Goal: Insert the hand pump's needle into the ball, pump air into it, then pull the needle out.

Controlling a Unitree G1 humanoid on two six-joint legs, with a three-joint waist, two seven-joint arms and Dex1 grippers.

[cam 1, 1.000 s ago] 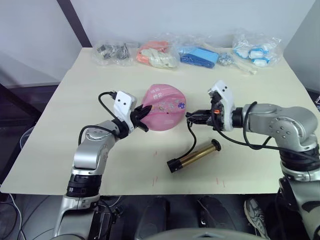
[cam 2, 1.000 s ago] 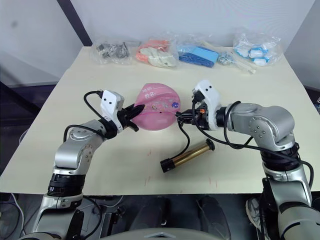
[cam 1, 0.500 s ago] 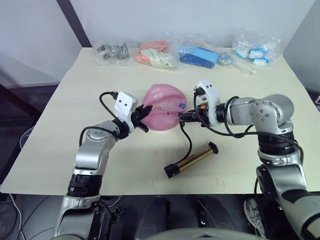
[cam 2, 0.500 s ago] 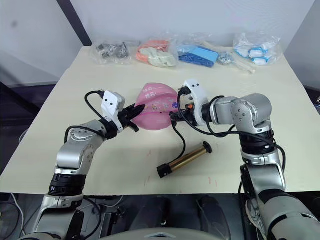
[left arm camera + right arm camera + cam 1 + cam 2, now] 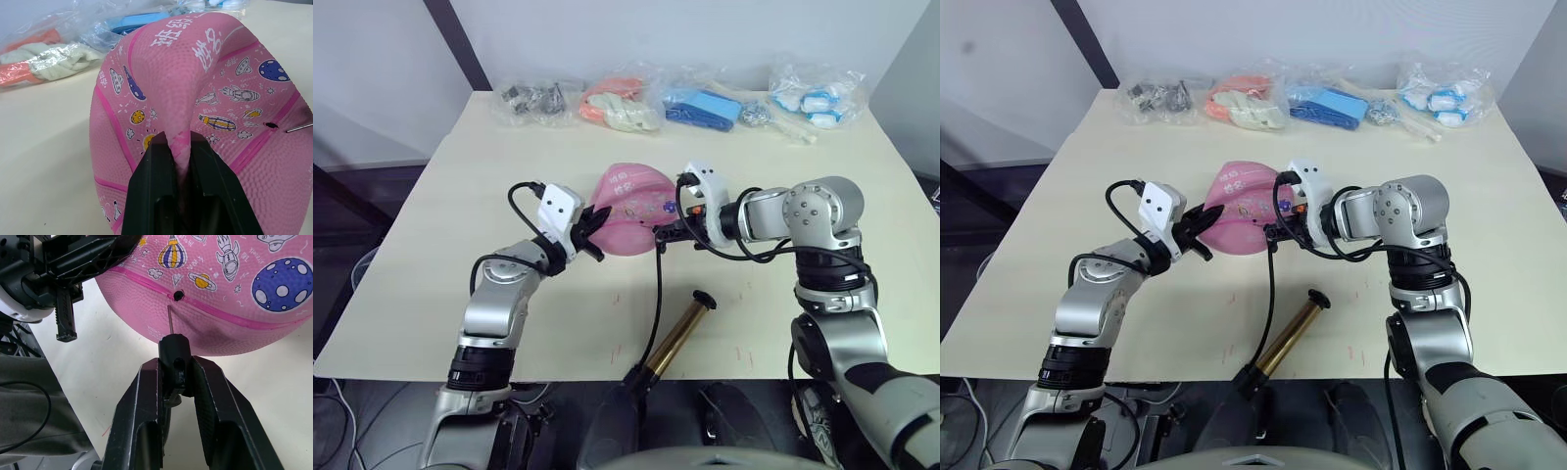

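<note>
Table [image 5: 431, 255], hand pump [image 5: 672, 338] overhanging near edge, needle [image 5: 169, 320] beside ball [image 5: 631, 211]

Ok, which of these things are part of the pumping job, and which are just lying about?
In the job: ball, pinched by left hand; needle, held by right hand; hand pump.

Lying about: four clear bags along the table's far edge.
</note>
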